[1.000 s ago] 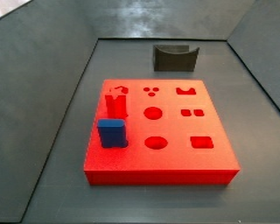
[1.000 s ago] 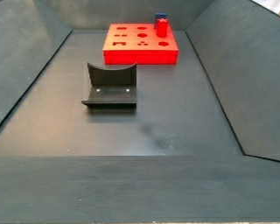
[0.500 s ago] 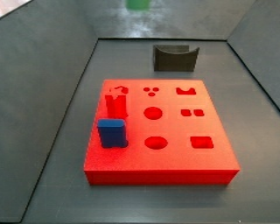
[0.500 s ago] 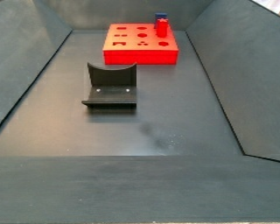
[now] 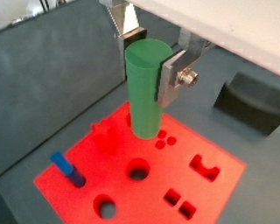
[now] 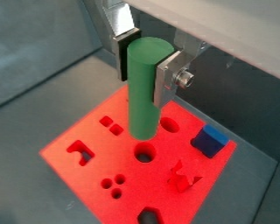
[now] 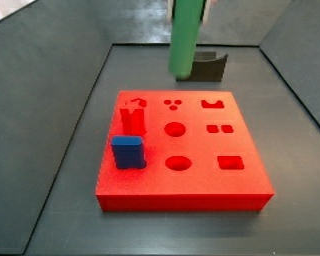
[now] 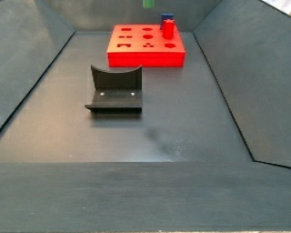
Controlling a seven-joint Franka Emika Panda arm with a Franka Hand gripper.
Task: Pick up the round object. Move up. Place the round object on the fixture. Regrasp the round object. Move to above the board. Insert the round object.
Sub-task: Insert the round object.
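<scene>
Since half a second ago, the round object is being brought well down into a side view, where only a green scrap at the upper edge was showing. It is a smooth, plain green cylinder, slim and upright, and it is being held above the board, clear of its surface. In both wrist views the gripper is being seen closed on the peg's upper part, a flat silver finger being pressed against its side. Below, the board is being shown as a flat red slab with round, square and odd-shaped cut-outs. A blue square block and a red peg are standing at its left side. Behind it, the dark fixture with its curved notch is resting on the grey floor.
</scene>
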